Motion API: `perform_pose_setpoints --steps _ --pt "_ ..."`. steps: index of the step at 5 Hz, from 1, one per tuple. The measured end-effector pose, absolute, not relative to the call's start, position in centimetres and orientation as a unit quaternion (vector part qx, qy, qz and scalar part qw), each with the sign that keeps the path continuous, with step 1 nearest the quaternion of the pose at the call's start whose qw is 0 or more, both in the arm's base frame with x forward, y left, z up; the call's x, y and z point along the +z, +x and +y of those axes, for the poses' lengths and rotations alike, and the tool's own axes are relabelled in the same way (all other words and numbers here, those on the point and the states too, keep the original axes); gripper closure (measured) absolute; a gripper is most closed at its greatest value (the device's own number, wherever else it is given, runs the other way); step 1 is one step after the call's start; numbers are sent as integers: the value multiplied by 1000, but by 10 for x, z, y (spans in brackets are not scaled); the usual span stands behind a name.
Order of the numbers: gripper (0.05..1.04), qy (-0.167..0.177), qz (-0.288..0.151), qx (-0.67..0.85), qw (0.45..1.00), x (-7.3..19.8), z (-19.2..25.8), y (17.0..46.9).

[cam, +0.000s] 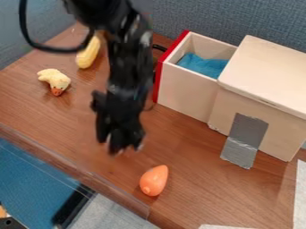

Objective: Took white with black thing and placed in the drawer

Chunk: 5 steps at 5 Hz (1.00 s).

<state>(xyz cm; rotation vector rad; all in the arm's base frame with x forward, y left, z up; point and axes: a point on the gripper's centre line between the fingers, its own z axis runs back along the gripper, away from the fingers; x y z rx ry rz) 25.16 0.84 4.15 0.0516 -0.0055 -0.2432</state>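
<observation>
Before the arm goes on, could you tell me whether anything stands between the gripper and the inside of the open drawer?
Yes, the near side wall of the drawer stands between the gripper and the blue cloth inside; it would probably need to pass over that. I see nothing else directly between.

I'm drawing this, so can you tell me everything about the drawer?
The drawer is pale, open-topped and looks wooden, with a red front. It sticks out of a bigger pale box and sits level. A crumpled blue cloth lies inside. Something dark and curved shows beside the front; I can't tell what.
</observation>
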Motion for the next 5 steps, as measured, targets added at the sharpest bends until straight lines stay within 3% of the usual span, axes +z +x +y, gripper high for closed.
perform_pose_setpoints --steps 2,4,5 --pt "747 -3 -111 -74 991 122 -6 325" --pt "747 1 -134 -66 989 120 -33 384" --pt "747 -5 -123 -57 991 109 -40 406"
